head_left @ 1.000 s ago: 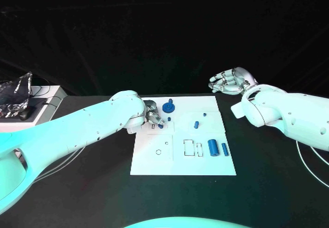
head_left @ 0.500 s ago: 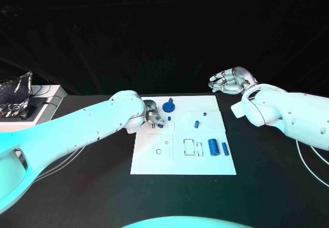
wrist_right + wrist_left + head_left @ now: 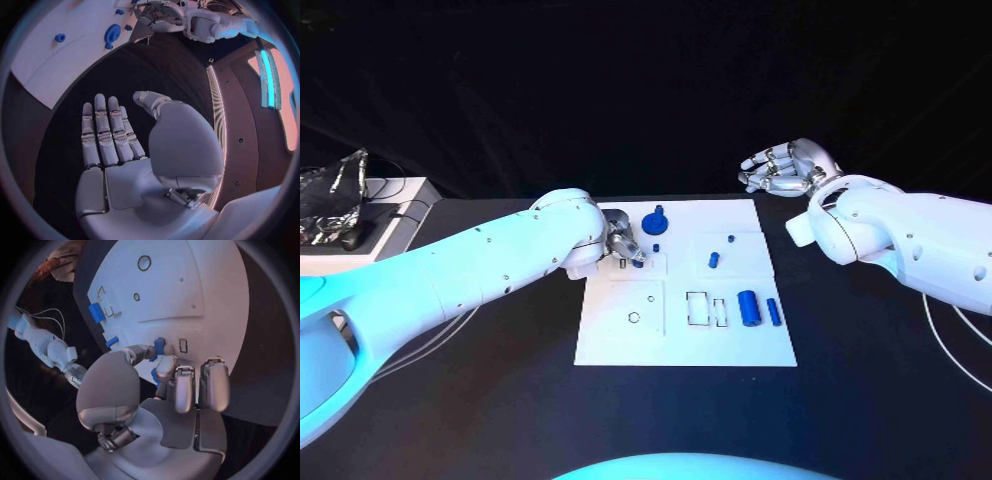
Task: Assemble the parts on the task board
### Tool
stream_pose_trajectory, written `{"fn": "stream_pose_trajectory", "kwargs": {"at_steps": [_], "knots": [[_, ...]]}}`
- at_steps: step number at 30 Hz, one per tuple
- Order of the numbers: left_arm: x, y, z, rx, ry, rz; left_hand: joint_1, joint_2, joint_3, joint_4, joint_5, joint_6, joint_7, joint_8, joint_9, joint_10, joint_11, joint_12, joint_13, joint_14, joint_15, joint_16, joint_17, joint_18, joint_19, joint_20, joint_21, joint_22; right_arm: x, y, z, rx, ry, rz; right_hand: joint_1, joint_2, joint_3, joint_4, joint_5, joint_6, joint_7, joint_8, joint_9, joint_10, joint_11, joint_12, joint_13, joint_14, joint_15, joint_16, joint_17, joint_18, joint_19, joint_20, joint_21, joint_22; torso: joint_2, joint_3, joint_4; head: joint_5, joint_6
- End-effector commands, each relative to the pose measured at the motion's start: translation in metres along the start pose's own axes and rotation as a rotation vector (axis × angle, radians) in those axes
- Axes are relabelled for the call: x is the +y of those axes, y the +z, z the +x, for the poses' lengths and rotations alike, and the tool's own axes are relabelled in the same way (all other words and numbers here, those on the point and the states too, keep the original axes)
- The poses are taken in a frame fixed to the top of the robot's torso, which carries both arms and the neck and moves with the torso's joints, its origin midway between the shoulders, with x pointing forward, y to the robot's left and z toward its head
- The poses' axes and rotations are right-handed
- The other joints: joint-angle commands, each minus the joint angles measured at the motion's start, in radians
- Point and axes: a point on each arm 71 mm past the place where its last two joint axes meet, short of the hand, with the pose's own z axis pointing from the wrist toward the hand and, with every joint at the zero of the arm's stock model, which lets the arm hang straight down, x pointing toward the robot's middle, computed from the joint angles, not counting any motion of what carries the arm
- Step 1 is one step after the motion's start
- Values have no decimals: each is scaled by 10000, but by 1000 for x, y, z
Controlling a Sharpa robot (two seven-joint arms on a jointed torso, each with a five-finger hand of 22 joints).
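Observation:
The white task board (image 3: 682, 345) lies in the middle of the black table. My left hand (image 3: 619, 244) hovers over the board's far left part, pinching a small blue part (image 3: 159, 346) between thumb and finger close to the surface. On the board stand a round blue piece (image 3: 655, 222), a blue peg (image 3: 714, 261) and two blue cylinders (image 3: 749, 309) beside empty rectangular slots (image 3: 697, 310). My right hand (image 3: 783, 167) is raised past the board's far right corner, its fingers (image 3: 103, 135) stretched out and holding nothing.
A white box (image 3: 387, 215) with a crumpled shiny bag (image 3: 332, 200) stands at the table's far left, with cables beside it. A round hole (image 3: 633, 320) marks the board's near left area.

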Motion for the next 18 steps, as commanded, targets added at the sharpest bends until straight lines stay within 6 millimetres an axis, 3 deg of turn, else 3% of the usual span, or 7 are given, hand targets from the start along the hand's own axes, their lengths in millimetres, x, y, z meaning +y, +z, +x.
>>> {"fn": "stream_pose_trajectory", "kwargs": {"at_steps": [1,18], "knots": [[-2,0,4,383,167,36,31,39,1944,-2010,42,418,-320,16,20,44,-24,-58,8,965,-57,-4,2453,-160,64,21,64,319,1,0,2,157,7,-108,-82,38,-37,-21,15,-29,74,-53,8,-46,39,-56,-9,-66,-4,-31,-8,83,-60,24,-30,-8,-1,-2,-4,-2,-18],[-4,3,6,595,-57,36,-321,-65,1137,-1687,-114,485,-454,-66,276,153,-104,-56,47,966,-104,-4,2455,-158,41,13,20,299,2,0,2,173,16,-121,-82,38,-37,-21,15,-29,74,-53,8,-46,39,-56,-9,-66,-4,-31,-8,83,-60,24,-30,-8,-7,1,2,-10,-59]]}}
